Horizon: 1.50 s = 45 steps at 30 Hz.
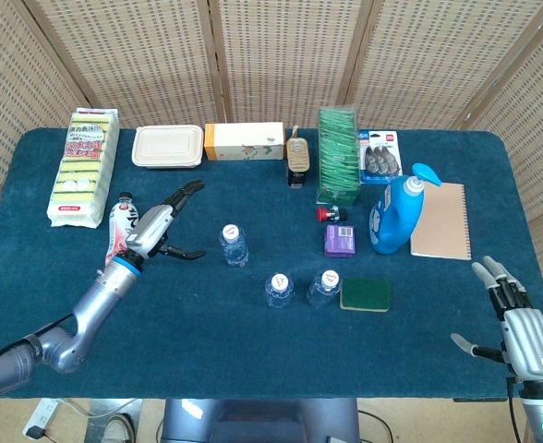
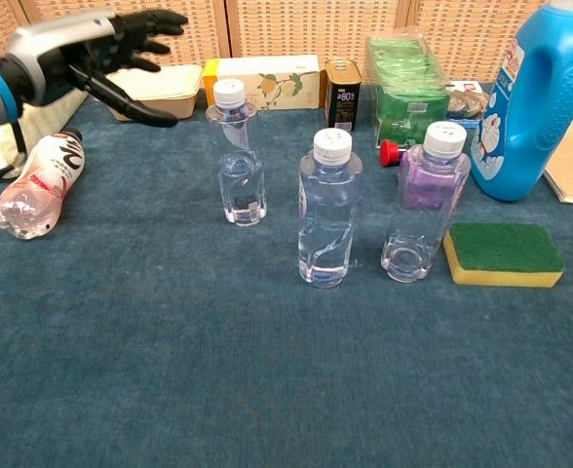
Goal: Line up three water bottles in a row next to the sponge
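Two clear water bottles [image 2: 328, 208] [image 2: 426, 200] stand upright side by side just left of the green sponge [image 2: 503, 253], the nearer one almost touching it. A third bottle [image 2: 237, 153] stands apart, further back and to the left. The left hand [image 2: 90, 51] hovers left of that third bottle, fingers spread and holding nothing. The right hand [image 1: 514, 318] hovers over the table's right edge, fingers apart and empty

Our left robot hand [image 1: 157, 226] mid-left of frame, fingers spread, empty; our right robot hand [image 1: 523, 330] lower right, fingers apart.
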### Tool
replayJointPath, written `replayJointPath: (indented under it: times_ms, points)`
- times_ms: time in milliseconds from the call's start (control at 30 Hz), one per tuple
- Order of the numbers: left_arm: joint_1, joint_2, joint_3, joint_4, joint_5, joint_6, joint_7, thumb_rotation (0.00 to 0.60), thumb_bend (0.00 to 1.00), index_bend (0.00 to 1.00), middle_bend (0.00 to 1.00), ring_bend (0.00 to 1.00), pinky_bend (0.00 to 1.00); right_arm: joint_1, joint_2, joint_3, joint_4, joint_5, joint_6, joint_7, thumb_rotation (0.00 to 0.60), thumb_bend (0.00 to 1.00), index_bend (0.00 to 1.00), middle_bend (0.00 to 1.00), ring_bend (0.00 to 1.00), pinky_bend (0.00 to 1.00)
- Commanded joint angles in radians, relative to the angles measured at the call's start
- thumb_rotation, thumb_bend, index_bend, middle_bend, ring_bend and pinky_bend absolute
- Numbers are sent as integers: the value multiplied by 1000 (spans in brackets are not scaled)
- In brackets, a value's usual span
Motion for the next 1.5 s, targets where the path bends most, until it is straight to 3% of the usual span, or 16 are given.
replayJointPath:
  times_ms: [33,533,833,933,1000,1100,1200,1500]
  points:
    - [-26,-69,16,87,8,-40,-72,600,112,0,0,0,72,0,0,2,2,2,-1,2,600,0,18,0,0,75]
    - [-81,-207,48,242,60,-96,-198,600,128,0,0,0,101,7,2,4,9,10,-20,21,600,0,18,0,0,74]
    - [-108,-306,33,328,57,-81,-202,600,280,0,9,4,239,7,8,1,10,2,-21,50,600,0,21,0,0,74]
    - [-103,-338,18,355,38,-58,-167,600,329,39,154,107,344,9,10,2,13,4,-24,59,600,0,24,0,0,74]
    - [-99,-356,8,369,21,-48,-136,600,346,191,323,241,427,10,12,1,14,4,-26,67,600,0,24,0,0,74]
    - [-97,-369,-2,374,0,-47,-102,600,364,354,430,327,486,11,14,-1,15,-1,-26,76,600,0,24,0,0,74]
    - [-94,-373,-5,371,-8,-47,-84,600,379,424,481,353,502,11,16,-2,16,-4,-27,83,600,0,24,0,0,74]
    - [-66,-325,9,305,19,-7,-92,600,375,429,490,353,502,11,16,-5,13,-9,-25,82,600,0,24,0,0,74]
